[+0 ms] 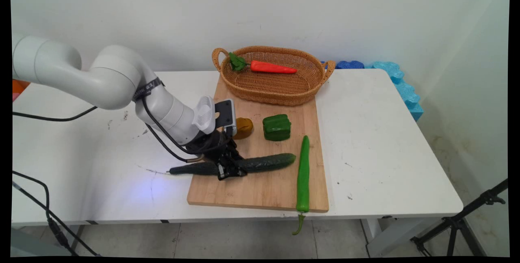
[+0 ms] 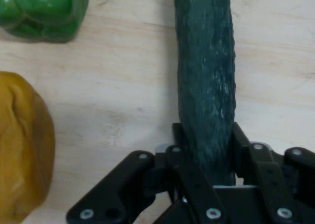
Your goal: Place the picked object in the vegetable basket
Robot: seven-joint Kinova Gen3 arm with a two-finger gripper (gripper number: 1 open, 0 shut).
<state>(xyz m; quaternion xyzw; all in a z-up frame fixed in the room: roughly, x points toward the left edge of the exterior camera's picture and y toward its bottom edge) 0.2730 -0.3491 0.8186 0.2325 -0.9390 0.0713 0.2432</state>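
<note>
On the white tabletop [image 1: 373, 133], over a wooden cutting board [image 1: 264, 190], our black hand [image 1: 229, 170] is clamped on the long dark-green cucumber [image 1: 268, 162], beside a yellow-brown lump [image 1: 243, 127].

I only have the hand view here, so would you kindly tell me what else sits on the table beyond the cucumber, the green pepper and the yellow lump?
Observer: A wicker basket stands at the cutting board's far end, holding a carrot.
Operator: Anything nearer the front?
Observer: A long green chili lies along the board's right side, its stem past the table's near edge.
Operator: Where on the cucumber is the pincer?
Observer: The pincer straddles the cucumber at about its middle; its left end overhangs the board.
</note>
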